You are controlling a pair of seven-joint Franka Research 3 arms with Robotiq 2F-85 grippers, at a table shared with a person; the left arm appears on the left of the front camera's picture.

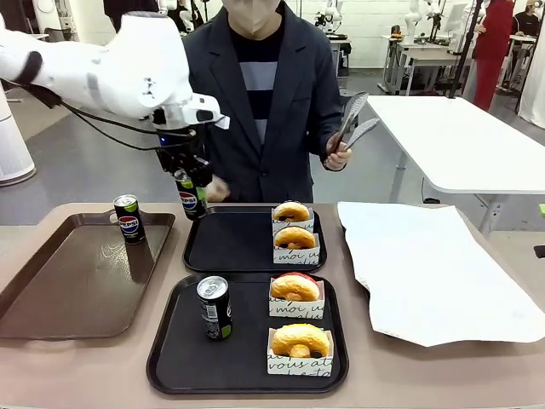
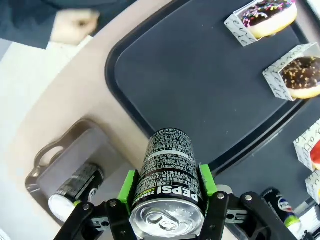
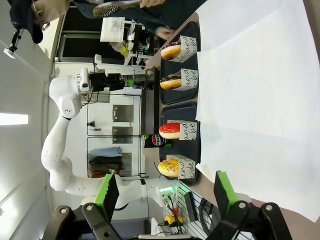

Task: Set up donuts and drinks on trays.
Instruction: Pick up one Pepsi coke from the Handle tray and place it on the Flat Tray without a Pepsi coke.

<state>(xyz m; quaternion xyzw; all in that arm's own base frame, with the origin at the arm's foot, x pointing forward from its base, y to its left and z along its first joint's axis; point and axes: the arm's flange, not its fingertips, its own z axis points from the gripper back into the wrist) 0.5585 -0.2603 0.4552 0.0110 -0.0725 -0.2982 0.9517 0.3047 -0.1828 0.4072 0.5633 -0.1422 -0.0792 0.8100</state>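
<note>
My left fingers (image 2: 167, 210) are clamped on a Pepsi can (image 2: 169, 172), held in the air over the left edge of the far black tray (image 1: 226, 247), which has two sleeved donuts (image 1: 294, 232) but no drink. I judge the next move is lowering it upright onto bare tray floor. My right fingers (image 3: 165, 192) stand wide, holding nothing. The front view shows the near tray (image 1: 179, 354) complete; my left wrist view shows chocolate icing.
</note>
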